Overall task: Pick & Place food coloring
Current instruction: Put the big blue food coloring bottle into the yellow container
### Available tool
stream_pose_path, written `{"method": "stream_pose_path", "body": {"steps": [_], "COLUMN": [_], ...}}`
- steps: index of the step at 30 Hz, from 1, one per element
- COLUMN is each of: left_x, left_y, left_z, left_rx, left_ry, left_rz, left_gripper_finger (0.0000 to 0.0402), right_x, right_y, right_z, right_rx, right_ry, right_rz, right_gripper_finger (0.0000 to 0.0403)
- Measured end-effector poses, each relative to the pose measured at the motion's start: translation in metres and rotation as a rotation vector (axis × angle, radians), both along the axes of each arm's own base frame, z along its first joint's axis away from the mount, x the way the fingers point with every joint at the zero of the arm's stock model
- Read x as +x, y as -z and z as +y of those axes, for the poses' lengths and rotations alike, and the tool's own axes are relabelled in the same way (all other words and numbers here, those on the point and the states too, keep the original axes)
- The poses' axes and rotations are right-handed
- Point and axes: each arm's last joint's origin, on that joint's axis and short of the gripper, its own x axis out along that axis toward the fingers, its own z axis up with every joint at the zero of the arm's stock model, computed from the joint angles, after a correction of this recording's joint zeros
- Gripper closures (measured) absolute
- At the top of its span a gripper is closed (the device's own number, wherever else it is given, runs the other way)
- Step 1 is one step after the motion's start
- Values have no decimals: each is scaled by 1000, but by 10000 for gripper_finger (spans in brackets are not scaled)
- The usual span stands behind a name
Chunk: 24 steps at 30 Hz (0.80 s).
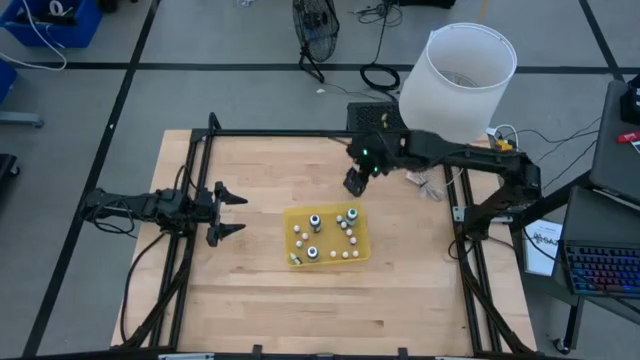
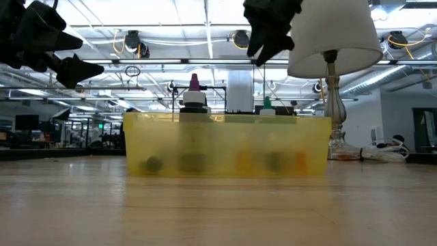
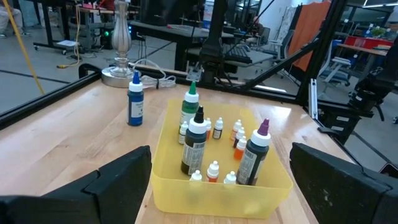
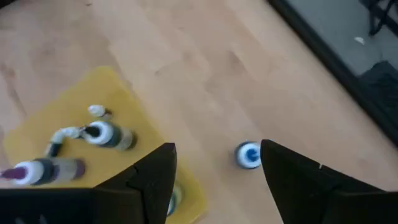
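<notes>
A yellow tray [image 1: 297,218] sits mid-table. It holds tall bottles with black [image 3: 196,140], purple [image 3: 255,155] and green [image 3: 189,107] caps, and several tiny food coloring droppers [image 3: 213,171] with pale caps. A blue bottle with a blue cap [image 3: 135,99] stands upright on the wood just beyond the tray's far side. My right gripper [image 1: 357,181] hangs open well above it, tipped downward; the bottle [image 4: 249,155] shows between its fingers, close to one of them. My left gripper [image 1: 228,213] waits open and level at the tray's left.
A lamp with a white shade [image 1: 458,80] stands at the table's far right, its metal foot [image 3: 120,70] beyond the blue bottle. Black frame rails [image 1: 195,190] run along the table's left, far and right sides. Bare wood lies in front of the tray.
</notes>
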Motion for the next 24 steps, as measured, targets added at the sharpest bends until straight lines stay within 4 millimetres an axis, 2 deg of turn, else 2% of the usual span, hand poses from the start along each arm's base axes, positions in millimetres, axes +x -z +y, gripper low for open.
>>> {"method": "stream_pose_path", "body": {"steps": [2, 4, 9, 15, 19, 24], "left_x": [0, 0, 0, 0, 0, 0], "left_y": [0, 0, 0, 0, 0, 0], "left_z": [0, 0, 0, 0, 0, 0], "left_rx": [0, 0, 0, 0, 0, 0], "left_ry": [0, 0, 0, 0, 0, 0], "left_rz": [1, 1, 0, 1, 0, 1], "left_gripper_finger": [23, 23, 23, 23, 23, 23], "right_x": [2, 4, 14, 31, 35, 38], "right_y": [-3, 4, 48, 92, 104, 102], "right_z": [-13, -27, -52, -60, -61, -62], "right_rx": [-10, -3, 43, 83, 100, 111], "right_ry": [12, 36, 39, -8, -19, -15], "right_rz": [25, 77, 294, 453, 486, 427], "right_gripper_finger": [185, 189, 186, 165, 159, 162]}}
